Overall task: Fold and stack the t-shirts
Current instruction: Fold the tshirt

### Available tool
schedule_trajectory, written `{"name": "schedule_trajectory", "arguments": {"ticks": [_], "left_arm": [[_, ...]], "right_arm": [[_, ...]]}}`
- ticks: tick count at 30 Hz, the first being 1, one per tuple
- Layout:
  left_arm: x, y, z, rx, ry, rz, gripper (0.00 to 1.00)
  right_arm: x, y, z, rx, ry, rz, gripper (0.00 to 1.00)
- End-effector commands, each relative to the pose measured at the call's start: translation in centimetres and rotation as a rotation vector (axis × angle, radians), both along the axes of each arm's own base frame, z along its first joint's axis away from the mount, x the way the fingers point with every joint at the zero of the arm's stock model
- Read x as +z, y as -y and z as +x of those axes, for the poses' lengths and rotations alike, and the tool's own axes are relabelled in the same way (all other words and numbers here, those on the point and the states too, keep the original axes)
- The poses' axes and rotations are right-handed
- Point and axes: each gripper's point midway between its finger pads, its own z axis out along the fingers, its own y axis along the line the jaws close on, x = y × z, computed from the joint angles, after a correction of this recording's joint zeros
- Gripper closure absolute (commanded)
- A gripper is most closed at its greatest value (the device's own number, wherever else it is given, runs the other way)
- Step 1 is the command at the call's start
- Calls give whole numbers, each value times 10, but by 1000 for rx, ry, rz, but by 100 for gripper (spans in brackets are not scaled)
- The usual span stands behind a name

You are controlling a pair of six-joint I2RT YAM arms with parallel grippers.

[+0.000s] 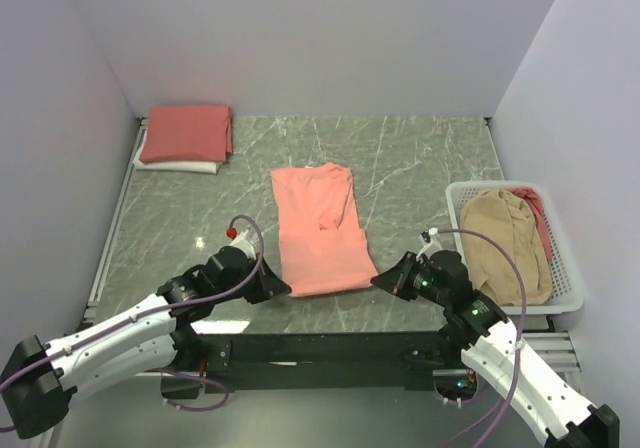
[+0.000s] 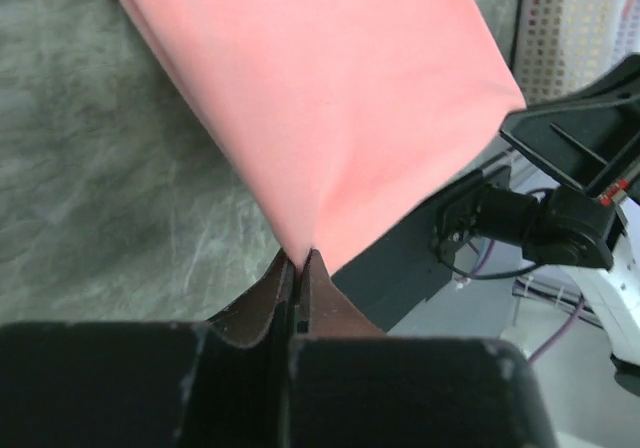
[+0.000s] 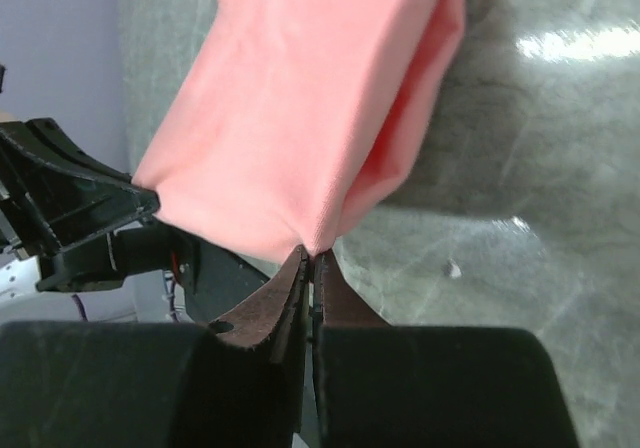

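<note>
Pink shirt [image 1: 318, 230] lies lengthwise mid-table, collar twd far edge, hem at near edge, sides already folded in to a narrow strip. Left tool [image 2: 300, 264] is clamped on near-left hem corner. Right tool [image 3: 312, 258] is clamped on near-right corner. Both wrist views: cloth rises off table [image 1: 420, 158] at the pinch; rest lies flat.

Stack [image 1: 186, 134] (pink on white) at far-left corner. Basket [image 1: 455, 203] at right edge w/ tan shirt [image 1: 505, 243] inside.

Judged step: carry hem twd collar for the half fold.

Risks:
- Bite looks shallow, only the very tip of each corner btwn fingers. A tug or fast lift could pull a corner free; that side drops and fold goes crooked.
- Right wrist view shows layers gaping beside the pinch. Can't tell if all layers are caught. If only the top one is, the folded-in side opens on the lift.
- Tools out of step: hem lands skewed vs collar edge.
- Lift too low: whole shirt drags twd far edge and bunches instead of folding.
- Right arm sits just beside basket; a wide elbow swing could nudge it.
</note>
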Motion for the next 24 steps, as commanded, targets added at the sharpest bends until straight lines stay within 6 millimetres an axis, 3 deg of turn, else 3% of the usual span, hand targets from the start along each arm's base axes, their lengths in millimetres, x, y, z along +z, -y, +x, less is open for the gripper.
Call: {"name": "schedule_trajectory", "arguments": {"ticks": [1, 7, 9, 12, 17, 18, 19, 23, 24], "left_arm": [[-9, -10, 2, 63, -33, 54, 99], [28, 2, 18, 60, 25, 33, 99], [29, 2, 22, 66, 27, 67, 99], [44, 7, 33, 57, 49, 59, 99], [65, 14, 67, 53, 65, 24, 99], [69, 17, 70, 34, 56, 6, 99], [78, 15, 82, 43, 70, -9, 99], [83, 18, 114, 44, 51, -30, 99], [85, 20, 117, 28, 40, -45, 99]], "right_arm": [[9, 10, 3, -45, -18, -62, 100], [34, 14, 23, -55, 33, -162, 100], [50, 15, 32, -69, 71, -177, 100], [57, 14, 42, -68, 76, -216, 100], [77, 3, 70, -61, 87, -258, 100], [90, 0, 78, -60, 115, -251, 100], [86, -3, 86, -57, 96, -268, 100], [102, -14, 118, -53, 106, -273, 100], [115, -18, 129, -57, 128, -263, 100]]}}
